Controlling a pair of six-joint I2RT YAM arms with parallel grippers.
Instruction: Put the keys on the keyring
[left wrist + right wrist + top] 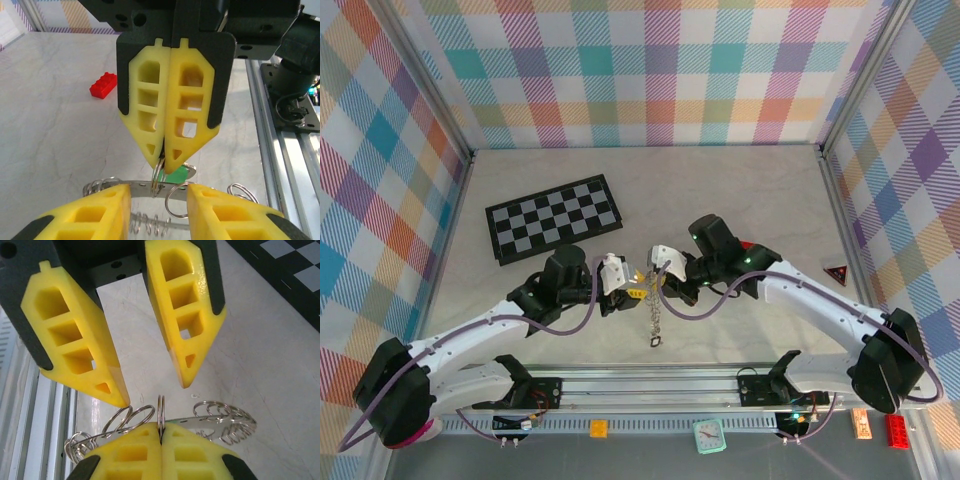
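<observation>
We see a pale, marbled counter [720, 190]. On it, far left, a black-and-white chessboard [555, 218] lies flat. Near the right wall lies a small dark triangle [836, 272] with a red edge. A red brick [103, 85] lies on the bare surface too.

keyring [654, 315]: thin silvery band with wavy wire loops along the rim. Its upper part is held up off the table, centre-front, and from above it reads as a narrow strip hanging toward the near edge. right gripper [161, 167] is pinched tight on one small loop of it. green-head key [176, 175] sits just behind that loop, mostly hidden. There's a small dark piece at the lower end, too small to identify.
</observation>
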